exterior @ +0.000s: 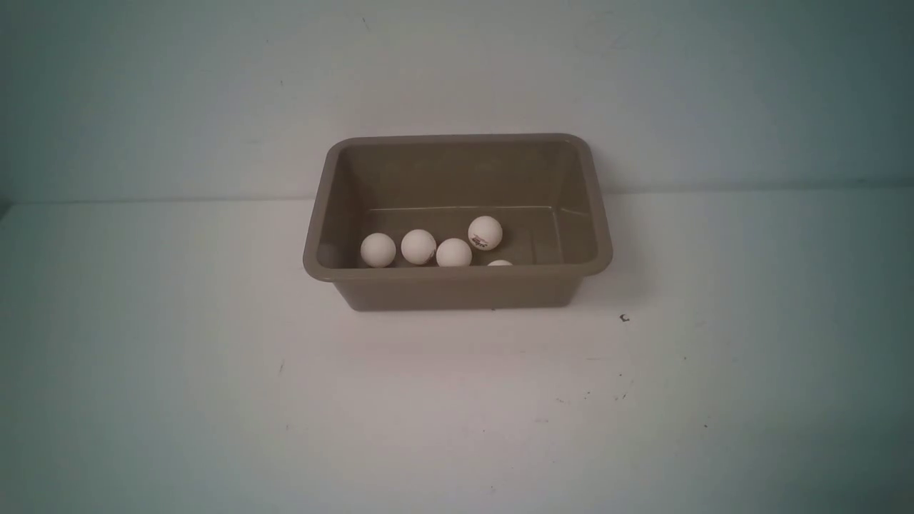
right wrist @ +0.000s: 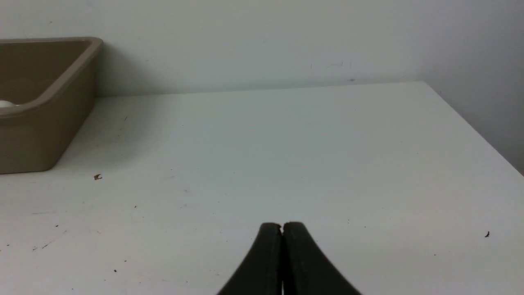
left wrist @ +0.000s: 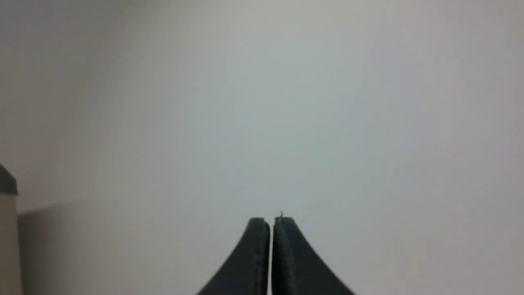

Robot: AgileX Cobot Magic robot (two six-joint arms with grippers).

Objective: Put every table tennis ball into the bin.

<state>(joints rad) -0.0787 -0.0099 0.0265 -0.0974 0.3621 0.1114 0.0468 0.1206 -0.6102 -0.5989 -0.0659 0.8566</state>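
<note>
You'll see five table tennis balls [exterior: 418, 246] lying in the bin [exterior: 457, 275]; a sixth may hide behind its near wall (don't assume). Both the left gripper [left wrist: 271, 221] and right gripper [right wrist: 282, 226] are pressed closed, empty. Reaching blind risks clipping the bin's flared rim; the table [exterior: 214, 392] around the bin gives room.

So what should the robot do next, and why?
Probably nothing but stay parked: five small white table tennis balls show inside the taupe plastic bin, none on the white table, and both the left gripper and right gripper are shut, empty.
</note>
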